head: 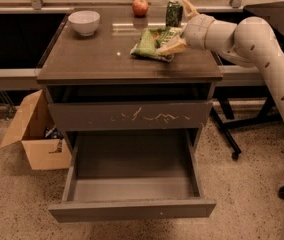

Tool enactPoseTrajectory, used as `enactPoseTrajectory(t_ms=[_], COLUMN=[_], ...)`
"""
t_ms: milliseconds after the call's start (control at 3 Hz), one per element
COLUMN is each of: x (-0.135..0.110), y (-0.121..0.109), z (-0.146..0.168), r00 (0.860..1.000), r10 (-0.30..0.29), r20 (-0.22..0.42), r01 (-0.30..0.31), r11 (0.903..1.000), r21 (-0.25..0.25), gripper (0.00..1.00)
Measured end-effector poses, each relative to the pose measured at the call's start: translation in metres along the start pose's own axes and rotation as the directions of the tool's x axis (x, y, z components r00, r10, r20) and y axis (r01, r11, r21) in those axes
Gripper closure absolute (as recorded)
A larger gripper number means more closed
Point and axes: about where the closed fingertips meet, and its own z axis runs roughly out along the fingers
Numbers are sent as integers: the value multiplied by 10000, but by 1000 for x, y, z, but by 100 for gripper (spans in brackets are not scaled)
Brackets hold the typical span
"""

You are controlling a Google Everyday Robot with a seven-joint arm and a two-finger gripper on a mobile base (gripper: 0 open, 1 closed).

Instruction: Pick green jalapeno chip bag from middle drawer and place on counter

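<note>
Green jalapeno chip bag (151, 44) flat on worktop (92, 59), just front-left of can (173, 11), long axis left-right. Gripper (173, 28) just right of can, fingers (175, 46) spread, released; lower one touches bag's right end. Bag lies left of fingers.

On my worktop (92, 59) the jalapeno chip bag (149, 45) lies right of centre, my tool (181, 28) just right of it; bowl (84, 22) back-left, apple (140, 7) and drink can (173, 12) behind. Middle drawer (132, 210) juts out below, cardboard box (32, 134) left.
</note>
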Motion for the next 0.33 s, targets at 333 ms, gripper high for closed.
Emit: enactPoseTrajectory(t_ms=[333], x=[3], y=[-14], z=[-28], r00=[9987], r10=[-191], r20=[-479], r01=[216], r11=[9983], r21=[534], gripper=[0])
